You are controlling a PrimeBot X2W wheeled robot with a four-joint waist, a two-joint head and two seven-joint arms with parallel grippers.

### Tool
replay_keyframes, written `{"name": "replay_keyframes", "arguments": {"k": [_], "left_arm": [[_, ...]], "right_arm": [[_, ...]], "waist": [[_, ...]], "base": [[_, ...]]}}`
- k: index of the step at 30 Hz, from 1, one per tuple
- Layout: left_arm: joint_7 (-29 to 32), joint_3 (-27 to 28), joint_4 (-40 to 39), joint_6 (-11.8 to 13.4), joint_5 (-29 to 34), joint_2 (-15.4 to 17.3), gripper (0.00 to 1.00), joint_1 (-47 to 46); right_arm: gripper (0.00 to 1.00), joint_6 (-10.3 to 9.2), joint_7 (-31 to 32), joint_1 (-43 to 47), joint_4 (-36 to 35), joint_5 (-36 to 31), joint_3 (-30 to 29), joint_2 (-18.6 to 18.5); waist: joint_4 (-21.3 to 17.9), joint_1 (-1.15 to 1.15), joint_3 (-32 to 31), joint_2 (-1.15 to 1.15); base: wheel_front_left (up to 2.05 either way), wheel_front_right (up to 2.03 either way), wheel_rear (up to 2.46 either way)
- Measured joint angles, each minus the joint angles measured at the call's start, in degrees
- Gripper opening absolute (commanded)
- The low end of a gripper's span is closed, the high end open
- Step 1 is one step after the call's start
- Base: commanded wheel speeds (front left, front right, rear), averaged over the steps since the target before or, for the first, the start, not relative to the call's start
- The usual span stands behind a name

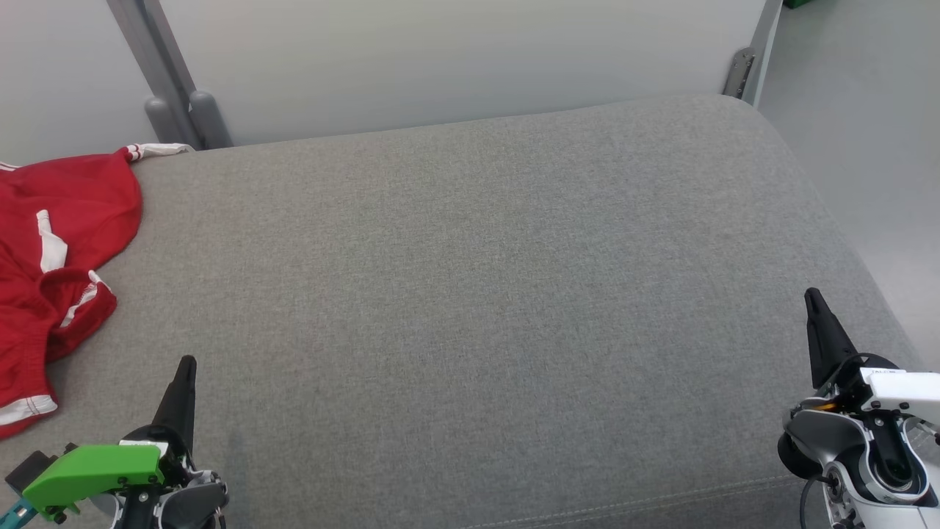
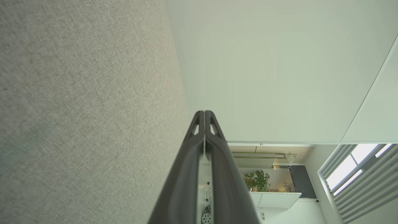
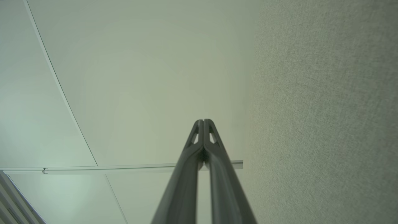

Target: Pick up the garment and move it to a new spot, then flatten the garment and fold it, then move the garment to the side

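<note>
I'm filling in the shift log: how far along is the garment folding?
Nothing looks done: the red garment lies crumpled at the left edge of the grey cushion. Nothing is in hand: the left tool and right tool are shut and empty. Picking up, moving, flattening, folding and setting aside are all left.

free: grey cushion (image 1: pixel 470 294) middle, right | obstacle: red garment (image 1: pixel 51 250) far left

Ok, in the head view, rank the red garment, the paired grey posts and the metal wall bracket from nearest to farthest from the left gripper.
1. red garment, just left of the left gripper.
2. grey posts, behind the cushion's far left edge.
3. metal bracket, at the far right corner.
</note>
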Motion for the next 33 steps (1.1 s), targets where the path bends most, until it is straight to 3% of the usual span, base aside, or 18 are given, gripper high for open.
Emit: {"name": "replay_keyframes", "arguments": {"k": [31,32,33], "left_arm": [[0.3,0.2,0.0,0.0,0.1,-0.3,0.00,0.0],[0.3,0.2,0.0,0.0,0.1,-0.3,1.00,0.0],[0.2,0.1,0.3,0.0,0.1,-0.5,1.00,0.1]], "right_arm": [[0.00,0.00,0.1,0.0,0.0,-0.1,-0.2,0.1],[1.00,0.00,0.1,0.0,0.0,-0.1,-0.2,0.1],[1.00,-0.10,0.1,0.1,0.3,-0.1,-0.2,0.2]], "waist": [[0.0,0.00,0.0,0.00],[0.0,0.00,0.0,0.00],[0.0,0.00,0.0,0.00]], "base": [[0.00,0.00,0.00],[0.00,0.00,0.00],[0.00,0.00,0.00]]}}
